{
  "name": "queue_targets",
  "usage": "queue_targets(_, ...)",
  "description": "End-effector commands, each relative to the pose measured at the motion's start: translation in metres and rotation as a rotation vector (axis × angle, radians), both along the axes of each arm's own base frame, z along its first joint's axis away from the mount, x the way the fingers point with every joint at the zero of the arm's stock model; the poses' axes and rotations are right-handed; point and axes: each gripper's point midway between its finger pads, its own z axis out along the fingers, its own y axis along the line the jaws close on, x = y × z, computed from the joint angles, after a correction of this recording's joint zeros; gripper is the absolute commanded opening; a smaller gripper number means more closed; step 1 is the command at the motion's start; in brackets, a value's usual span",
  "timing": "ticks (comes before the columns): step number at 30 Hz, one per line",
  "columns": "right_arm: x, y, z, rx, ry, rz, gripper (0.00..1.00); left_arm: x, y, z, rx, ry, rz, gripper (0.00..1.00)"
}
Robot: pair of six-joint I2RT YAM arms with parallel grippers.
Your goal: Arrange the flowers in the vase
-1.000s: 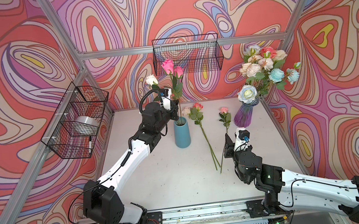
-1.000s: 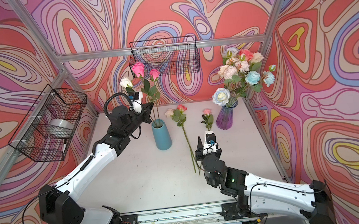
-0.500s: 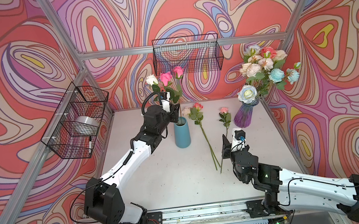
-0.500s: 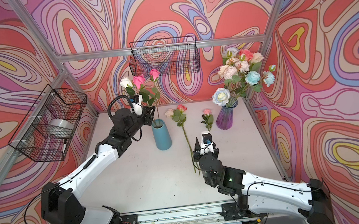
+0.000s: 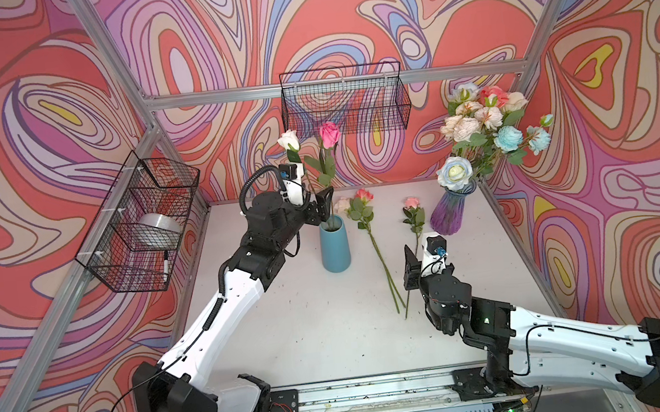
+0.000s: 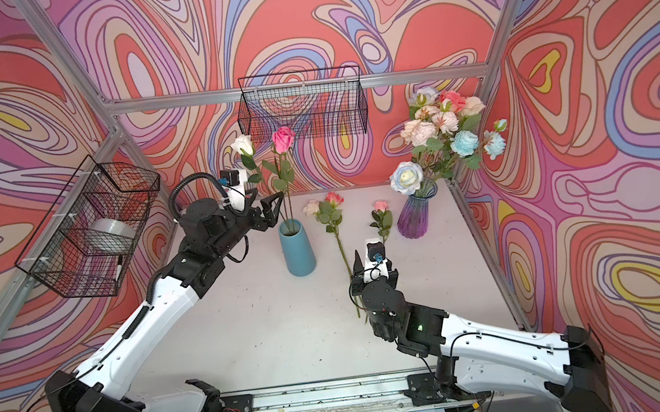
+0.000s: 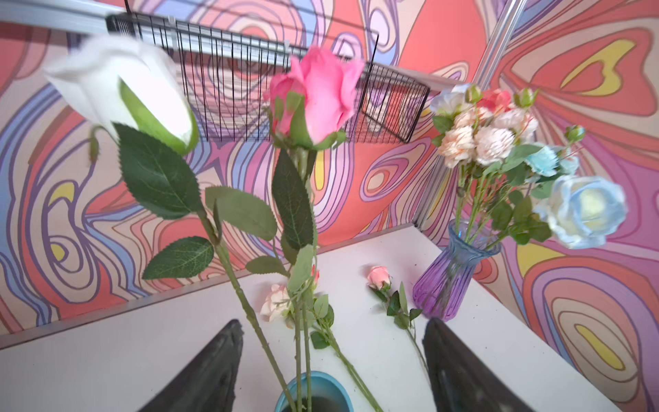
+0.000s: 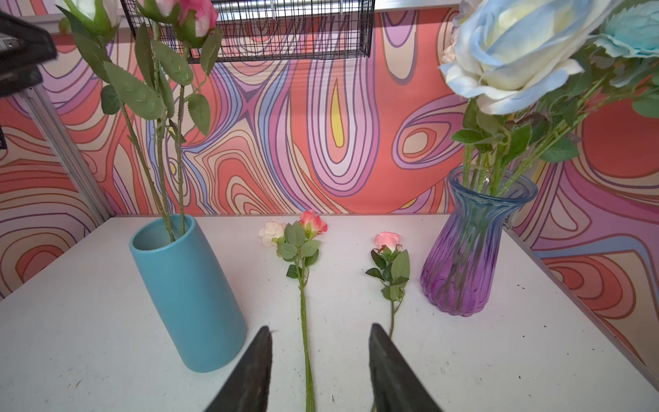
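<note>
— Where are the flowers, then?

— Three stand in the blue vase [image 5: 335, 252] mid-table [image 5: 292, 336]: a white rose [image 5: 288, 139] and two pink roses [image 5: 329, 134], all upright, stems down inside the mouth.

— And the left jaws?

— Spread wide, level with the stems just above the vase's rim, one on either side (in the wrist view the stems pass between them, touching neither). They grip nothing.

— The other flowers?

— A coral-and-cream sprig [image 5: 363, 205] and a small pink rose [image 5: 411, 203] lie flat on the table between the blue vase and a purple glass vase [image 5: 451, 213]. Their blooms point toward the back wall and their stems converge toward the front. The purple vase, in the back right corner, holds a full bouquet [image 5: 487, 123] of cream, coral and light blue.

— The right jaws?

— High over the near ends of those two stems, parted and empty. The sprig's stem runs between them in the wrist view. The tips don't touch the table.

— Anything else?

— A wire basket [image 5: 344, 99] on the back wall, and a second basket [image 5: 116, 258] on the left wall holding a silvery roll [image 5: 159, 231].
</note>
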Motion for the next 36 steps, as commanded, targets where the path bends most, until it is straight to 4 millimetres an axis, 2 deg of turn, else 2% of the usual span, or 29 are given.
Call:
queue_targets(1, 0.002, -0.001, 0.006, -0.005, -0.006, -0.013, 0.45, -0.030, 0.012, 0.022, -0.044, -0.033, -0.019, 0.79)
queue_targets(5, 0.013, -0.008, -0.006, -0.013, 0.040, -0.034, 0.48, -0.056, 0.027, 0.019, -0.165, -0.072, -0.008, 0.77)
queue_targets(10, 0.053, -0.030, -0.048, 0.051, 0.268, -0.057, 0.48, -0.056, 0.044, -0.016, -0.315, -0.057, 0.076, 0.74)
queue_targets(13, 0.076, -0.044, -0.079, 0.063, 0.427, -0.100, 0.48, -0.059, 0.037, -0.027, -0.326, -0.029, 0.050, 0.73)
queue_targets(19, 0.108, -0.057, -0.140, 0.020, 0.643, -0.221, 0.49, -0.070, 0.024, -0.044, -0.352, 0.035, 0.000, 0.74)
queue_targets(24, 0.135, -0.065, -0.191, 0.141, 0.805, -0.225, 0.47, -0.075, 0.014, -0.048, -0.358, 0.061, -0.030, 0.74)
queue_targets(32, 0.174, -0.008, -0.201, 0.058, 0.832, 0.096, 0.41, -0.072, 0.009, -0.055, -0.365, 0.106, -0.040, 0.74)
queue_targets(36, 0.191, 0.016, -0.220, 0.027, 0.890, 0.179, 0.28, -0.072, 0.010, -0.055, -0.361, 0.105, -0.034, 0.74)
